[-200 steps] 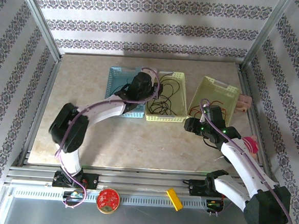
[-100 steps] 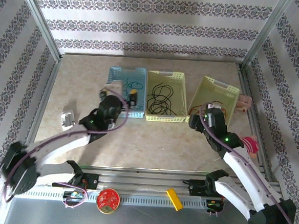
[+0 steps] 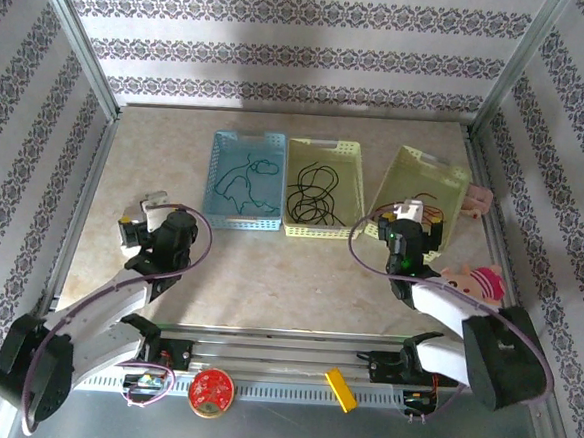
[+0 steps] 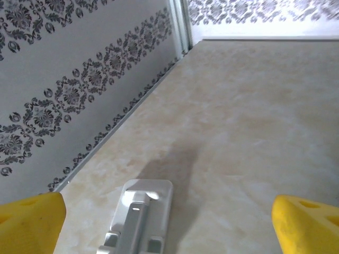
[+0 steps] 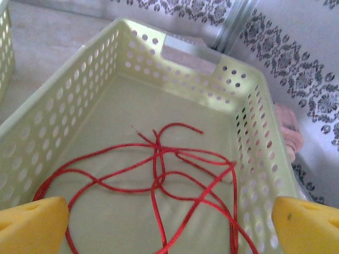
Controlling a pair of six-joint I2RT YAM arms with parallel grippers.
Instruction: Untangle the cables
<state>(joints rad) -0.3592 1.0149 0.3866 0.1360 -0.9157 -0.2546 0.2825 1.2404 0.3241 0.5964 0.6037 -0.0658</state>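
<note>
Marbled surface [image 3: 288, 279] between patterned walls: three cables, three baskets, both sets of fingers spread wide and holding nothing.

I judge the sorting about done. The green cable [image 3: 237, 180] lies in the blue basket [image 3: 219, 164], the black cable [image 3: 312, 190] in the middle yellow basket [image 3: 327, 143], and the red cable [image 5: 157, 159] in the right-hand yellow-green basket [image 5: 79, 84]. My left fingers [image 3: 142, 219] hang over a small white plastic piece near the left wall. My worry is the right fingers [image 3: 412, 217], poised at the near end of that basket, close to the red cable, whose loops cross one another. A careless dip or retreat could snag a strand, drag it over the rim, or draw the crossings into a knot. A nudge might also slide the light basket.
</note>
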